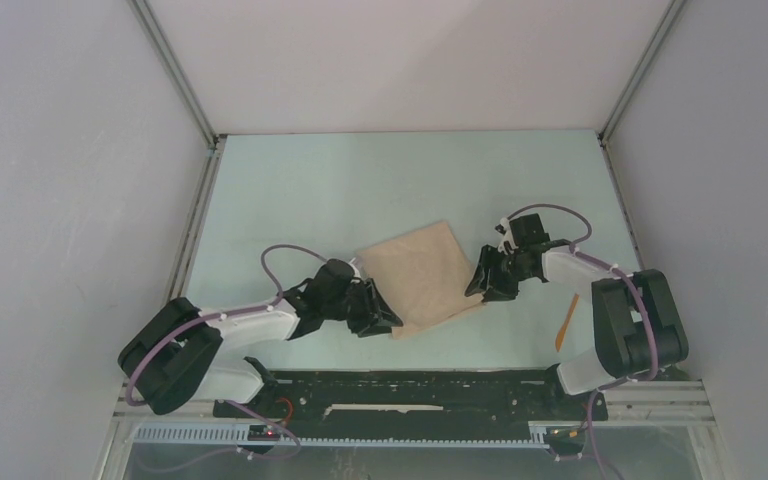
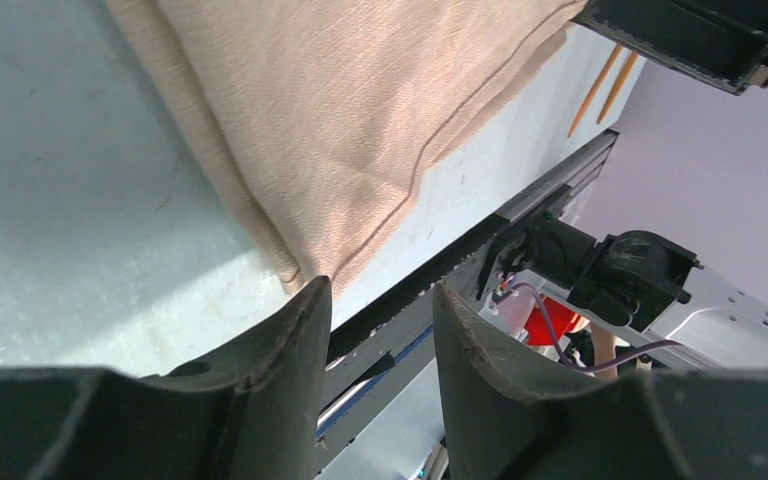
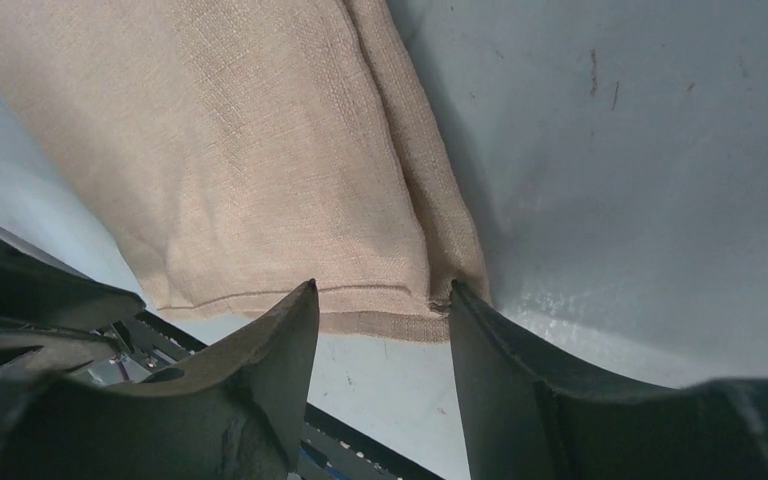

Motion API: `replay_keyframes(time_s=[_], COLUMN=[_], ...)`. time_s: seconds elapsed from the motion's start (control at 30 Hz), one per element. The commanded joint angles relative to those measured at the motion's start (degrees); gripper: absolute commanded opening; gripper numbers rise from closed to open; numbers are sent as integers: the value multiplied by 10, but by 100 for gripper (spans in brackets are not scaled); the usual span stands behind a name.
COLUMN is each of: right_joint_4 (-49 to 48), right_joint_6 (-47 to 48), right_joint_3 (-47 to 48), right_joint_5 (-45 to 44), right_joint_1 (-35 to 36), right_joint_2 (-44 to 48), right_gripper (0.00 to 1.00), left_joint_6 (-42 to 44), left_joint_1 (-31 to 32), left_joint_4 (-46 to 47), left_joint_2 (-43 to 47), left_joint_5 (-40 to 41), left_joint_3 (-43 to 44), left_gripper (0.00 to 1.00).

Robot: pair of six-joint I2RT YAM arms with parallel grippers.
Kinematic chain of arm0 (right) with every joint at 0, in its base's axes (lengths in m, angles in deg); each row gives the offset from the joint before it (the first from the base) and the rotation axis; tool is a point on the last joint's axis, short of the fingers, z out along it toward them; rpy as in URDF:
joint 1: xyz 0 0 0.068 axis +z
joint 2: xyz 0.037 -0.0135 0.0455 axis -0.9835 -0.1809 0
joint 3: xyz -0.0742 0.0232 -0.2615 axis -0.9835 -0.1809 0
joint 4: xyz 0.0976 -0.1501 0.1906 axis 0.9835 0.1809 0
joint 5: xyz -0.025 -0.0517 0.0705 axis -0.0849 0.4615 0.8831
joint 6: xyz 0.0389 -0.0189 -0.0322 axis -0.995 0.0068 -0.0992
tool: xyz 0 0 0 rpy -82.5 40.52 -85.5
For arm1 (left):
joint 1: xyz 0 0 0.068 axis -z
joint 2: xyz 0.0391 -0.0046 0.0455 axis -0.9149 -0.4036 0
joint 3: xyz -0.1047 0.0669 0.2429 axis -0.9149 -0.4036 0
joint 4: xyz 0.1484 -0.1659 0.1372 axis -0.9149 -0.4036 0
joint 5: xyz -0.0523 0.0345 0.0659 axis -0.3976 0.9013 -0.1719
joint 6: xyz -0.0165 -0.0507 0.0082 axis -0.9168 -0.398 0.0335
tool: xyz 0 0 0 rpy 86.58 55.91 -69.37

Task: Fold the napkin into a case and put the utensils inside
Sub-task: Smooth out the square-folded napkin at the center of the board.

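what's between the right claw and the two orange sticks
Nothing visible does. The utensils lie on bare table just right of the right claw, which sits at the near right corner of the napkin.

No readable text or markings

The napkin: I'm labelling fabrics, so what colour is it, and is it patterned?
Plain beige-tan, no print, only woven texture; the napkin shows best in the right wrist view.

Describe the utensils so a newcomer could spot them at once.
On the pale green table, look to the near right, beside the right arm's base. Two thin orange-brown pointed sticks lie there, apart from the folded beige-tan cloth napkin. Nothing else on the table is so slim or so orange.
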Motion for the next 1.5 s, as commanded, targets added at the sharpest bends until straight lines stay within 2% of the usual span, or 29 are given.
replay_keyframes(time_s=[0.0, 0.2, 0.53, 0.67, 1.37, 1.43, 1.47], right_joint_4=[-29, -30, -1, 8, -10, -12, -13], right_joint_6=[-8, -5, 4, 11, 18, 17, 17], right_joint_3=[-5, -3, 0, 0, 0, 0, 0], right_joint_5=[-21, -21, -45, -50, -33, -33, -33], right_joint_1=[-3, -8, -13, -16, -19, -19, -19], right_joint_2=[-6, -13, 33, 33, 6, 4, 2], right_gripper=[57, 46, 12, 0, 0, 0, 0], left_joint_6=[12, 10, 8, 6, 0, 4, 5], left_joint_1=[8, 13, 17, 20, 23, 23, 24], left_joint_4=[16, 17, 18, 22, 50, 51, 51], left_joint_2=[-3, -1, 0, -7, -62, -65, -69], left_joint_5=[-8, -2, -9, -6, -10, -11, -12], left_joint_3=[19, 10, 14, 17, 13, 20, 24], left_gripper=[46, 46, 50, 48, 47, 42, 36])
